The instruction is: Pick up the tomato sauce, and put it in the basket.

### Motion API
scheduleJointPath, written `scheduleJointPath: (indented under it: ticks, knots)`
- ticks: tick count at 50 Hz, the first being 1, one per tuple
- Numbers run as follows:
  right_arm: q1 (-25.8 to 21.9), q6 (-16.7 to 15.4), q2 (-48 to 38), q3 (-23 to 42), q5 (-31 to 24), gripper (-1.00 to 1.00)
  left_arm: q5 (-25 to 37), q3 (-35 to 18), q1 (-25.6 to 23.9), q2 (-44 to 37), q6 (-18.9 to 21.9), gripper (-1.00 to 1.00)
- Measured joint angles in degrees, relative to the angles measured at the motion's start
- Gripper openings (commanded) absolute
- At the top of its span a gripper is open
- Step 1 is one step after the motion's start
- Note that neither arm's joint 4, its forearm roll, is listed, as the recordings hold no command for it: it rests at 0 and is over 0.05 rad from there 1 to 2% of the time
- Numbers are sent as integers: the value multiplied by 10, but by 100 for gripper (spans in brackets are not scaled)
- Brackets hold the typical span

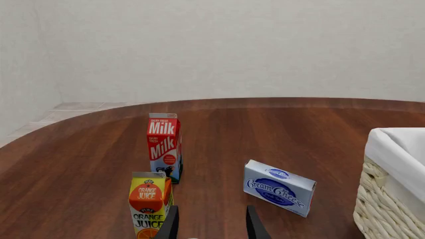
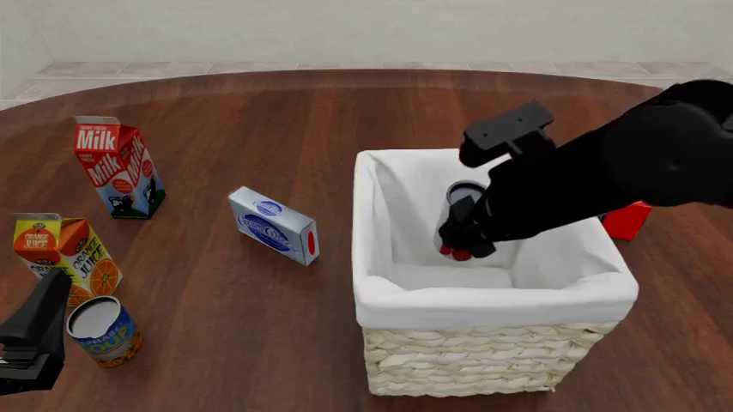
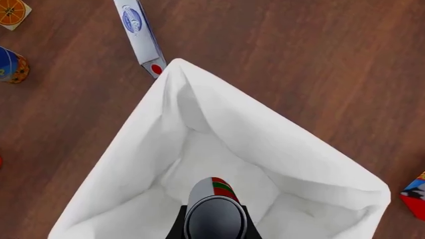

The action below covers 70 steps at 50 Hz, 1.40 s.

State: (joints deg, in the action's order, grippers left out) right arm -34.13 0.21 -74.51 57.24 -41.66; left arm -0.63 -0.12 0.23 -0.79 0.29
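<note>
— Where's your sauce (image 3: pixel 214 215)?
— In your right gripper (image 2: pixel 458 243), clamped between the fingers: a small can, silver-grey top, red label with a green and white patch showing. It hangs inside the basket (image 2: pixel 493 296), above the white lining, near the middle of the opening; you can't tell if it touches the floor.
— Room around it?
— Cloth walls on all sides of the can, apart from it. Outside, the cream cheese (image 2: pixel 273 226) lies just beside the basket's left rim, a red box (image 2: pixel 627 220) at its right.
— And your left gripper (image 1: pixel 211 226)?
— Fingers apart, empty, low at the near left by the juice (image 2: pixel 63 256) and blue can (image 2: pixel 103 330); milk (image 2: pixel 118 166) stands farther back
</note>
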Motion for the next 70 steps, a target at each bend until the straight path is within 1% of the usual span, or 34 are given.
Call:
scheduleJointPath:
  ticks: [23,49,68,69,70]
  knots:
    - [3,1,-16,-12,11,-100,0,0,0,0,0,100]
    - [2,9,-33,-33,29,-100,0,0,0,0,0,100]
    - [4,9,-43,-32,33,-100,0,0,0,0,0,100]
    - [5,9,-43,-31,33,100,0,0,0,0,0,100]
    - [5,9,-43,-30,34,100,0,0,0,0,0,100]
